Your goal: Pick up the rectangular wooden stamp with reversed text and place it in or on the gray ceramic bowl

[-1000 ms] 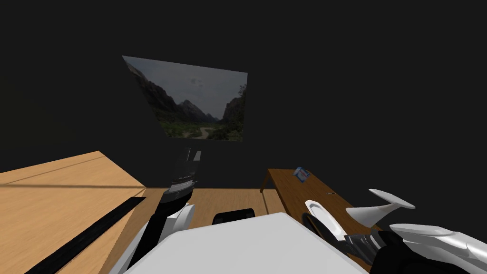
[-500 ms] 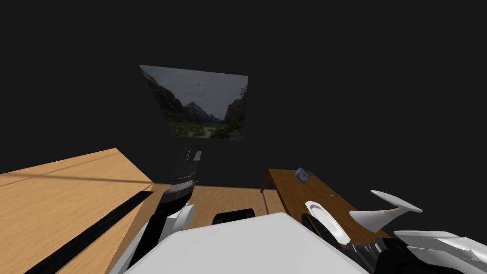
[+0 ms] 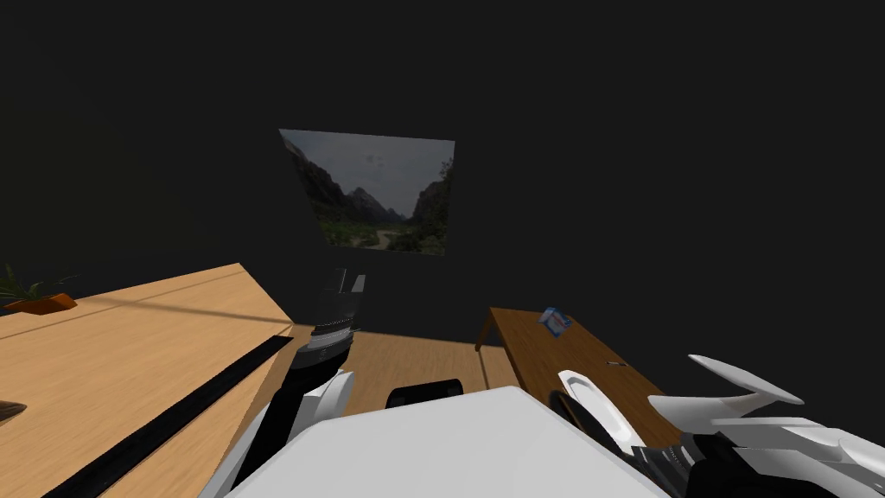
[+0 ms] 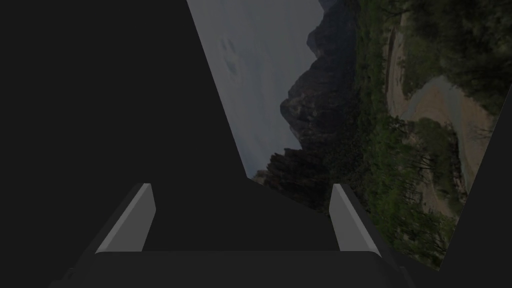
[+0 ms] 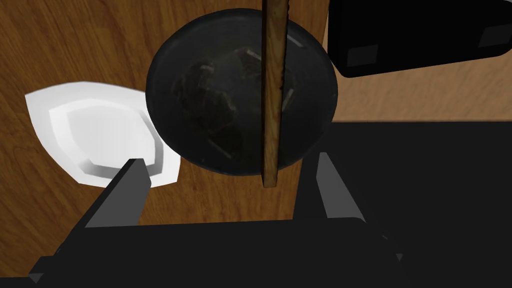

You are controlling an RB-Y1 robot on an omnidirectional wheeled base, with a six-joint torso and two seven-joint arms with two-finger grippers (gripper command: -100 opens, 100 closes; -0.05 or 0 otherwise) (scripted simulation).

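Observation:
A thin wooden stamp [image 5: 272,100], seen edge-on, lies across a dark grey bowl [image 5: 210,100] on the brown table [image 5: 75,40]; its near end pokes past the bowl's rim. My right gripper [image 5: 227,165] hangs over the bowl, open. The stamp passes between its fingers and touches neither. In the head view the right arm is at the lower right, over the table [image 3: 536,354]. My left gripper [image 4: 240,187] is open with nothing in it, held up in front of me [image 3: 350,281].
A white dish [image 5: 100,130] sits beside the bowl, and a black block [image 5: 420,35] is off the table's edge near it. Farther along the table lies a small blue and white box [image 3: 554,321]. A potted plant [image 3: 35,298] stands on light wooden furniture at far left.
My head view has swung, bringing the potted plant in at the left and shifting the wall picture rightward. My right arm has slid slightly toward the lower right. The left arm is unchanged.

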